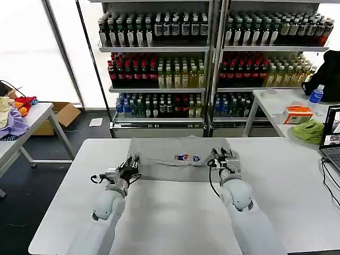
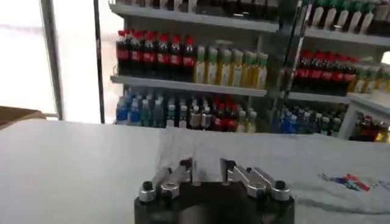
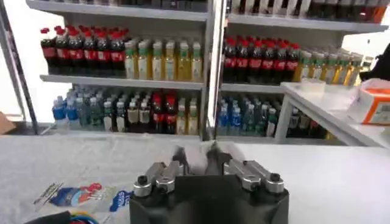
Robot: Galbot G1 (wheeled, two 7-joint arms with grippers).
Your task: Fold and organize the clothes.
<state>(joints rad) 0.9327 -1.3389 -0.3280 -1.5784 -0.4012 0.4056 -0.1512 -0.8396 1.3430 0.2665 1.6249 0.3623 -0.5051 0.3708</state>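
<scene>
From the head, the grey shirt point(image 1: 178, 158) lies folded at the far middle of the white surface point(image 1: 175, 212). The left tool point(image 1: 129, 166) and right tool point(image 1: 223, 158) each stand open at one near corner, probably to fold evenly.

The left wrist shows cloth between its fingers point(image 2: 184, 169).

The right wrist shows cloth beyond its open fingers.

Both grippers, left point(image 1: 129, 164) and right point(image 1: 223, 157), stand open at the grey shirt's point(image 1: 175, 159) edges.
</scene>
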